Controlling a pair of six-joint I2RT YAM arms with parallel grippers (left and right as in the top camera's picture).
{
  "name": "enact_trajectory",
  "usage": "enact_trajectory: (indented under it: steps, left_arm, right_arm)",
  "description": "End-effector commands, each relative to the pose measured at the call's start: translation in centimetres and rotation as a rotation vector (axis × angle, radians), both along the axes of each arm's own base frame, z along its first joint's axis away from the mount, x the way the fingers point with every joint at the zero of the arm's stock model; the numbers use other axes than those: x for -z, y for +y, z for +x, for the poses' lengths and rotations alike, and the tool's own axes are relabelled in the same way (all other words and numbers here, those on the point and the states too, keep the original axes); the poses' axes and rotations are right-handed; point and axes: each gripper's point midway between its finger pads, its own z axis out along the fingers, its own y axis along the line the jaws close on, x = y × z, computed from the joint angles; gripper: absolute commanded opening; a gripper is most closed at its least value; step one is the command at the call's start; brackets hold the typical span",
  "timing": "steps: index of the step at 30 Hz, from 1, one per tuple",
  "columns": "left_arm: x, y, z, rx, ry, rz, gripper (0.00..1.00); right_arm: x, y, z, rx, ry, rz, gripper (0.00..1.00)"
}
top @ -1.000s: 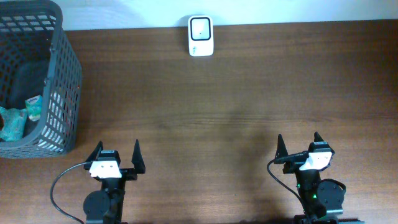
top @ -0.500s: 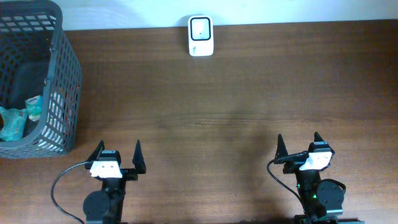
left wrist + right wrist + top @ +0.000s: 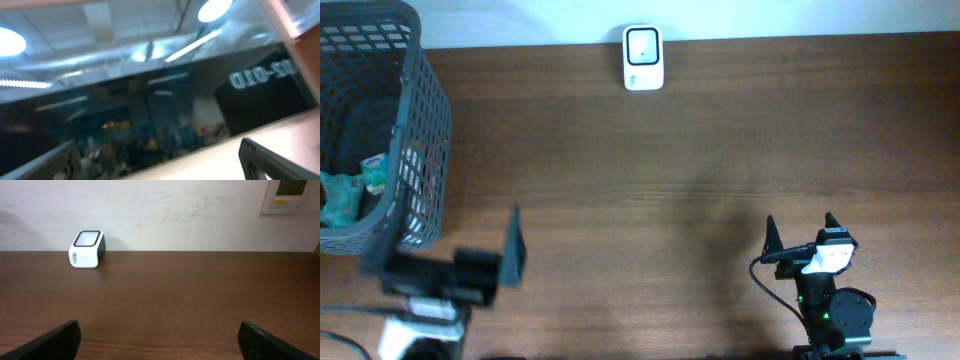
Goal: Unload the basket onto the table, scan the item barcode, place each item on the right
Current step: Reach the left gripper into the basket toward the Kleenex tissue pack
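We're at the fetching step: left tool (image 3: 159,150) and right tool (image 3: 800,228) both gape empty; next we'd reach into the basket (image 3: 430,110) for an item (image 3: 338,198).

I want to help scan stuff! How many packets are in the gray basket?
2 in view: one teal-and-white packet against the basket's right wall, one teal packet beside it toward the image's left edge. More may be hidden behind the mesh.

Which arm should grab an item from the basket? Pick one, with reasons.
Left. The left gripper is open beside the basket holding the packets; the right gripper, also open, is across the table.
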Motion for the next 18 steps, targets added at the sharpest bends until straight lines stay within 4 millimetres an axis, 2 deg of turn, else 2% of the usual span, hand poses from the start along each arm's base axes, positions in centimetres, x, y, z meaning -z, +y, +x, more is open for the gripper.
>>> enact_trajectory:
  steps: [1,3,4,6,7,9,11,13,15,18]
  left_arm:
    - [-5.0,1.4,5.8,-0.166,0.099,0.081,0.99]
    - [-7.2,1.6,10.5,-0.24,0.193,0.2,0.99]
    - [-8.1,2.5,12.5,-0.286,0.246,0.225,0.99]
    - [-9.7,5.7,16.0,-0.382,0.356,0.206,0.99]
    - [-10.3,8.1,18.0,-0.425,0.425,0.178,0.99]
    - [-10.5,12.9,20.4,-0.486,0.538,0.069,0.99]
    - [-8.1,18.7,22.6,-0.541,0.686,-0.032,0.99]
    - [-5.0,20.4,23.8,-0.52,0.803,-0.047,0.99]
    - [-0.7,22.3,24.6,-0.527,0.945,-0.081,0.99]
    - [2.0,24.9,25.3,-0.556,1.017,-0.115,0.99]
  right_arm:
    - [0.3,-0.2,0.0,0.008,0.004,-0.004,0.98]
    - [0.3,-0.2,0.0,0.008,0.004,-0.004,0.99]
    - [0.3,-0.2,0.0,0.008,0.004,-0.004,0.99]
    - [0.3,-0.2,0.0,0.008,0.004,-0.004,0.99]
    - [0.3,-0.2,0.0,0.008,0.004,-0.004,0.99]
    - [0.3,-0.2,0.0,0.008,0.004,-0.004,0.99]
    - [0.3,-0.2,0.0,0.008,0.004,-0.004,0.99]
    - [0.3,-0.2,0.0,0.008,0.004,-0.004,0.99]
    - [0.3,-0.2,0.0,0.008,0.004,-0.004,0.99]
    - [0.3,-0.2,0.0,0.008,0.004,-0.004,0.99]
